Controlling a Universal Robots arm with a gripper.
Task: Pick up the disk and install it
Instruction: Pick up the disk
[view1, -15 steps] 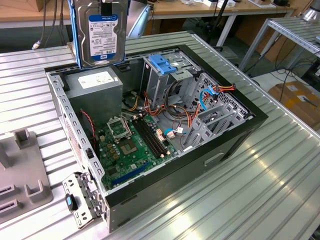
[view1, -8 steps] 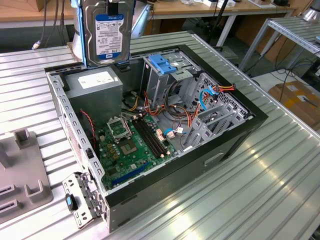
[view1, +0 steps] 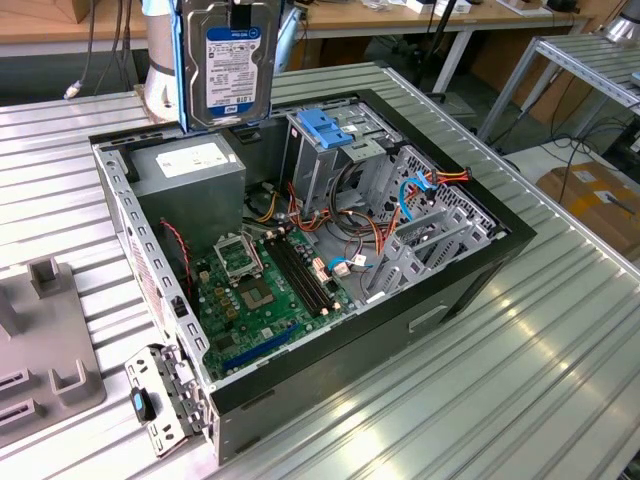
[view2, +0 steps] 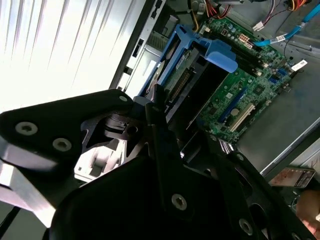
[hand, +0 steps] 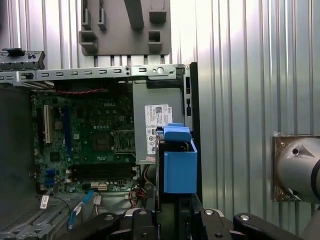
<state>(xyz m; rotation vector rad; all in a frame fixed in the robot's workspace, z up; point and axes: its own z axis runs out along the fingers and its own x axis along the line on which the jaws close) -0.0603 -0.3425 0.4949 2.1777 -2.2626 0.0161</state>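
- Exterior view: the hand (view1: 241, 14) is clenched on the disk (view1: 228, 62) at its top edge, holding it upright above the computer case (view1: 440, 300), clear of it.
- Second wrist view: the disk's blue rails (view2: 220, 54) jut beyond the hand, over the case.
- First wrist view: the disk (hand: 179, 170) hangs edge-on over the case's wall. It likely handles as stiff, fairly heavy and shock-sensitive; the metal edges suit gripping better than the flexing plastic rails.
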